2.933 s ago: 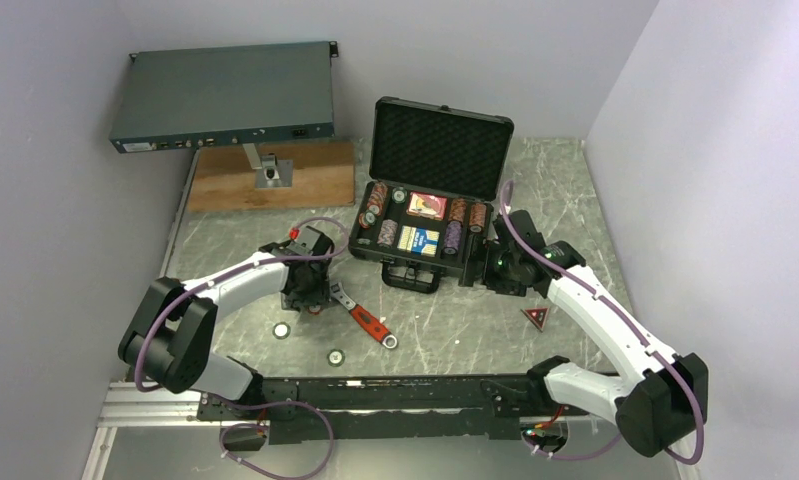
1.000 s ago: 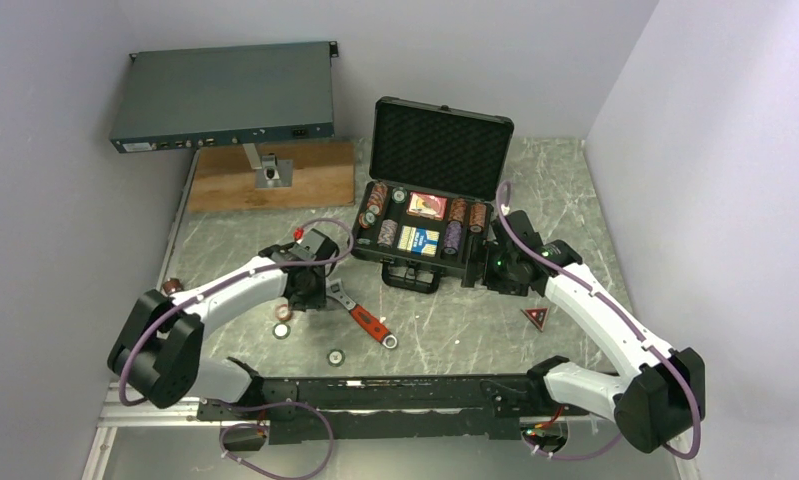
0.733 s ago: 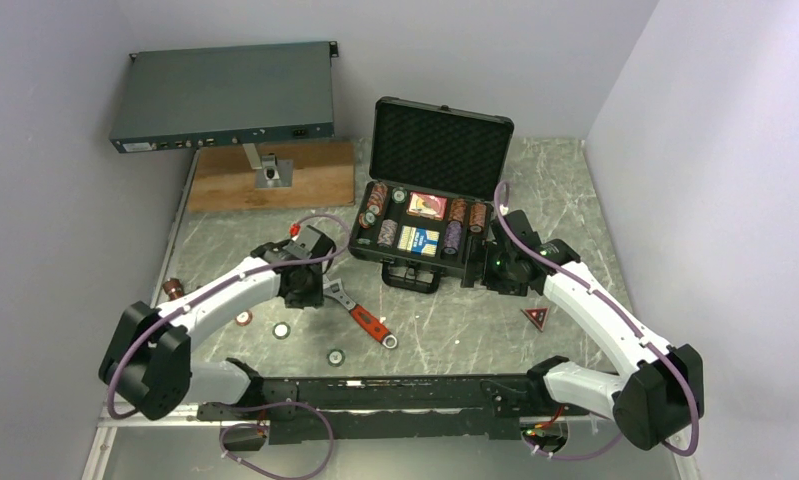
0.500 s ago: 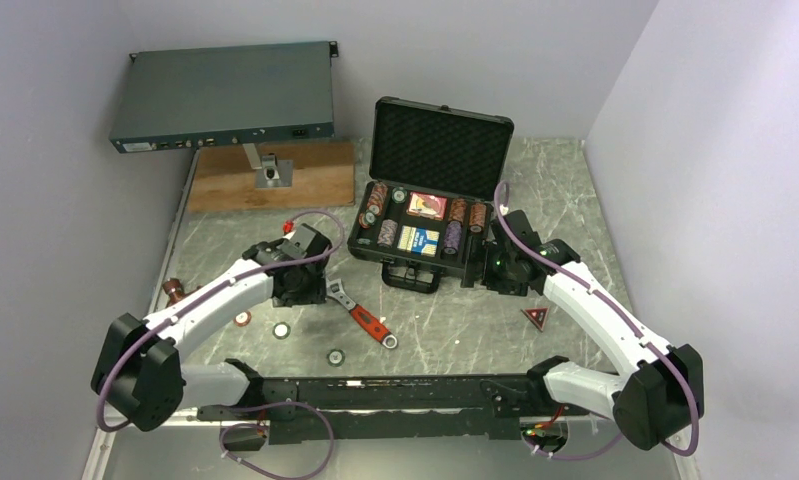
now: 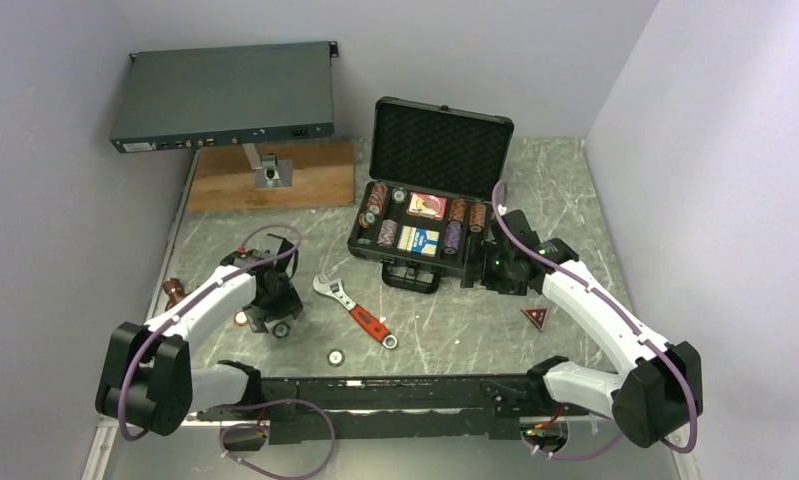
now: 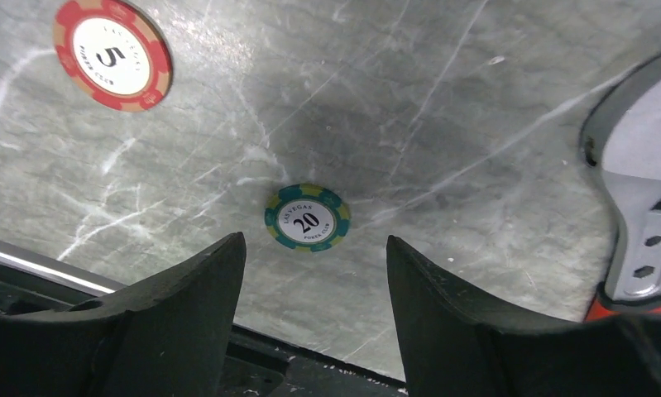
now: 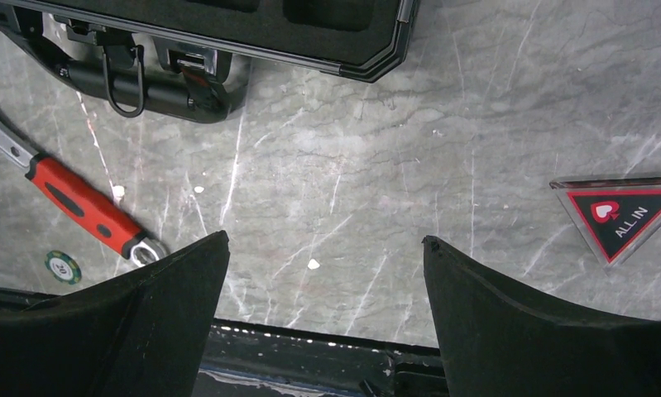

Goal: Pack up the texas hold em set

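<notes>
Over green 20 chip (image 6: 307, 218), repositioned left gripper (image 6: 314, 258) away from red-handled wrench (image 5: 360, 312), jaws apart, empty; right gripper (image 7: 325, 248) apart, unmoved.

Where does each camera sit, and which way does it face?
Top external: above and behind the robot, looking down at table and case; left arm and right arm show.
Left wrist: on left arm, looking down at green chip; open left gripper shows.
Right wrist: on right arm, looking down at the triangle; open right gripper shows.
Shared: all see the wrench.
</notes>
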Robot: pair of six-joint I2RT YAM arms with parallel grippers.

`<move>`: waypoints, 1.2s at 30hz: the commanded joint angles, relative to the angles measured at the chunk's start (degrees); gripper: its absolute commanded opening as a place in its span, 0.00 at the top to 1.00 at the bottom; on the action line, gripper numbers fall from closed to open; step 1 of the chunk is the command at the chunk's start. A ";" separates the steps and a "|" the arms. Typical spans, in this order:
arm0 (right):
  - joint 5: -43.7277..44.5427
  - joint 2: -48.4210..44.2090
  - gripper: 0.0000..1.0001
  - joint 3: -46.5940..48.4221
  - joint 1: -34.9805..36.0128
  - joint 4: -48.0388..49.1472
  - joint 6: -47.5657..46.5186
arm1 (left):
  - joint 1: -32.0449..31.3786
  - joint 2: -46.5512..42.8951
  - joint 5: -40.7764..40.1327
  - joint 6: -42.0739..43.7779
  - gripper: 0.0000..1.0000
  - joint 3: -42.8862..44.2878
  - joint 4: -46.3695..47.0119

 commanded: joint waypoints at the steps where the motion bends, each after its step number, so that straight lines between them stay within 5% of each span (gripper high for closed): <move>1: -0.69 0.44 0.11 0.28 -0.19 2.02 -0.88 | 0.25 -0.06 2.37 -2.98 0.30 -2.66 3.19; 7: -0.08 -0.70 0.10 -0.46 -0.15 1.86 -1.18 | 0.25 -0.96 1.52 -1.74 0.26 -4.98 4.94; 36: -0.15 -0.81 0.10 -0.18 -0.15 0.68 -1.59 | 1.65 -0.19 -1.49 1.85 0.59 -11.15 15.55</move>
